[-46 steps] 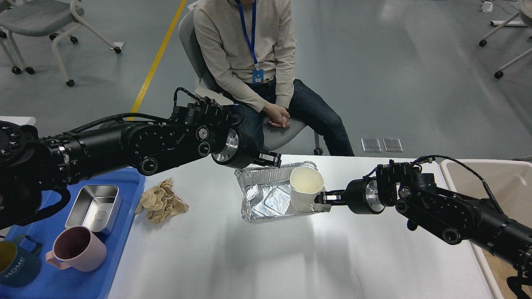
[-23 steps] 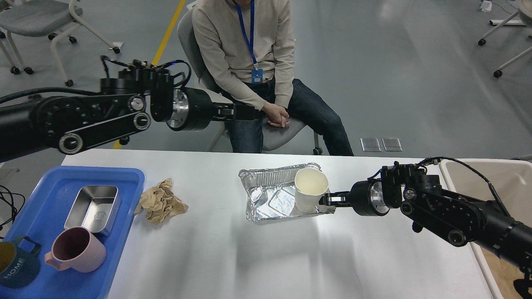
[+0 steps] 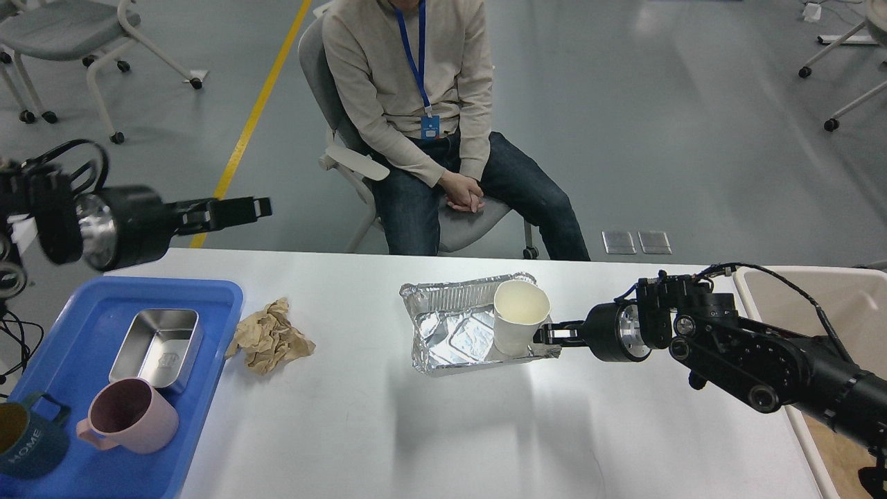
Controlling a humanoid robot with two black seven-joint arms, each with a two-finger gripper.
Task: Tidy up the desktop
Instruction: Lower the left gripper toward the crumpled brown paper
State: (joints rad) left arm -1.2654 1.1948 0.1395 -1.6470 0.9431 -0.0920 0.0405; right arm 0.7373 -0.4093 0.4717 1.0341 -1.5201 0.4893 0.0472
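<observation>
My right gripper [image 3: 544, 335] has its fingers closed on the near right rim of the foil tray [image 3: 457, 339], right beside the paper cup [image 3: 518, 324] that stands inside it; the grip has held over the last second, and tray and cup together have moved a little toward my right, toward the beige bin [image 3: 818, 305] at the table's edge. My left gripper [image 3: 258, 206] has changed far more: a second ago it hovered just over the tray's far rim, and now the whole arm has swung back to the left and hangs above the far left corner of the table, well apart from everything on it. Its fingers point sideways, and I cannot tell whether they stand apart or together. I take this to mean the left arm has handed the tray over and cleared the way, so the right arm alone can carry the foil and cup to the bin. The desktop [image 3: 443, 430] lies broad and white below me, with the tray and its cup held up in the air over the middle and a crumpled brown paper [image 3: 267, 336] just beside the blue tray [image 3: 83, 360], where a metal box [image 3: 158, 346] and a pink mug [image 3: 128, 414] already sit. The thin foil may buckle under a one-sided pull, and the cup could tip.
</observation>
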